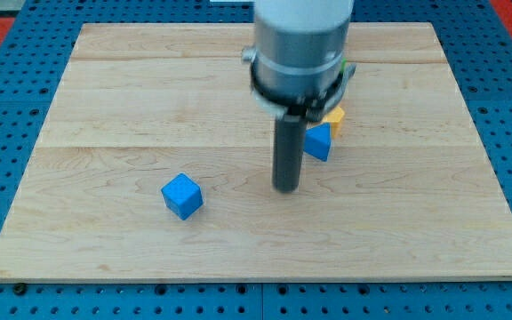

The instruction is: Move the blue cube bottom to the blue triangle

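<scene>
**A:** Positions first, single camera view. Blue cube (182,196) sits alone on the desk (105,98), toward the view's lower left of centre. Blue triangle (318,141) lies right of centre, higher in the view. The two are well apart.

**B:** And the tool?

**A:** No jaws on this rig, so nothing to read as apart, together or clamped; it is a plain dark rod. My tip (286,189) rests on the board between the two blue pieces, just below-left of the triangle, clear of the cube. Touching neither, as far as I can tell.

**B:** Step in hand?

**A:** Judged: approach stage. The cube looks untouched and not yet near its goal, which is the spot just under the triangle, toward the view's bottom.

**B:** Next move?

**A:** The tip likely needs to get round to the cube's left side, then push rightward so the cube slides toward that spot. Going straight at it from where the tip stands would drive it the wrong way, so a detour above or below the cube is called for.

**B:** Anything else about?

**A:** An orange block (334,116), shape unclear, half hidden behind the arm housing, just above the triangle and seemingly touching it. A sliver of green (348,73) shows at the housing's right edge; cannot say what it is.

**B:** Obstructions?

**A:** Path between cube and goal looks free. Risk is overshooting and nudging the triangle into the orange block.
</scene>
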`<act>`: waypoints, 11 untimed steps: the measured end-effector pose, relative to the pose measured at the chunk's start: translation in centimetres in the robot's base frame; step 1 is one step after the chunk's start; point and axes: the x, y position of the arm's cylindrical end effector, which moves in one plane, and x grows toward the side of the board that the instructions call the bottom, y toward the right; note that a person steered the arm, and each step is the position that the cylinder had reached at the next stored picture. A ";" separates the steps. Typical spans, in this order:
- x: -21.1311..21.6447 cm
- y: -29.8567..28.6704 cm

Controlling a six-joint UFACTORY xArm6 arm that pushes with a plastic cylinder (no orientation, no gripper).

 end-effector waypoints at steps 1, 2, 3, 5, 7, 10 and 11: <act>7.1 -4.7; 5.1 -13.8; 0.6 -15.1; 0.1 -12.4; -1.7 -7.4; 0.0 -2.8; -2.0 0.5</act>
